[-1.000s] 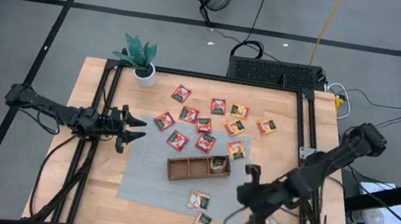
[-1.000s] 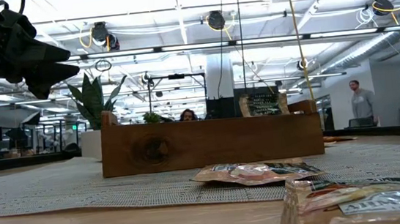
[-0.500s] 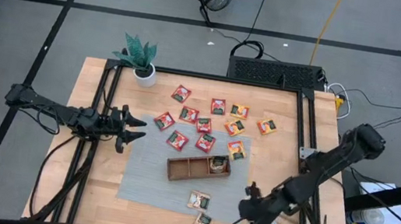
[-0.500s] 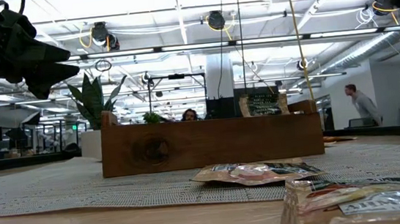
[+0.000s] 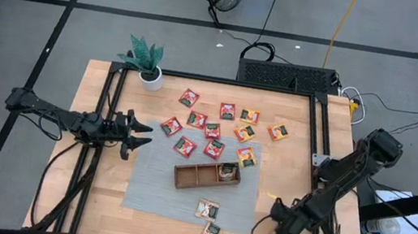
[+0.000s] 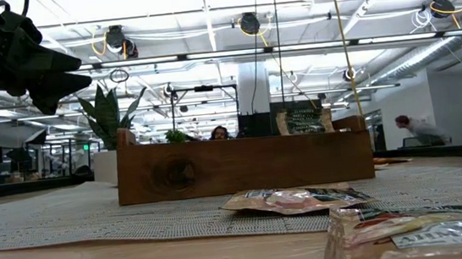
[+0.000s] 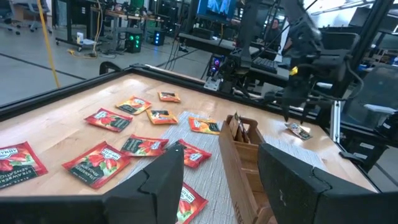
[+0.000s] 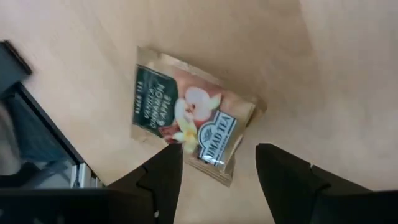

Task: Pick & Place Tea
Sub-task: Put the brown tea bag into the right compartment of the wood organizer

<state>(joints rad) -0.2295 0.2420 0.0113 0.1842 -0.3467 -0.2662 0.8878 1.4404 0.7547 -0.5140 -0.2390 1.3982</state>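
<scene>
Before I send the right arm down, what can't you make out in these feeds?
- Sachet under the right pincer: in the high view the arm covers it.
- Tray contents: the low view shows only its front wall and the top of a sachet; the high view is too small to count sachets.
- Flavour text on the red sachets: too small from above.
- Near sachet: cut off by the low view's edges.
- Left pincer: idle; the low view's edge cuts it off.
</scene>
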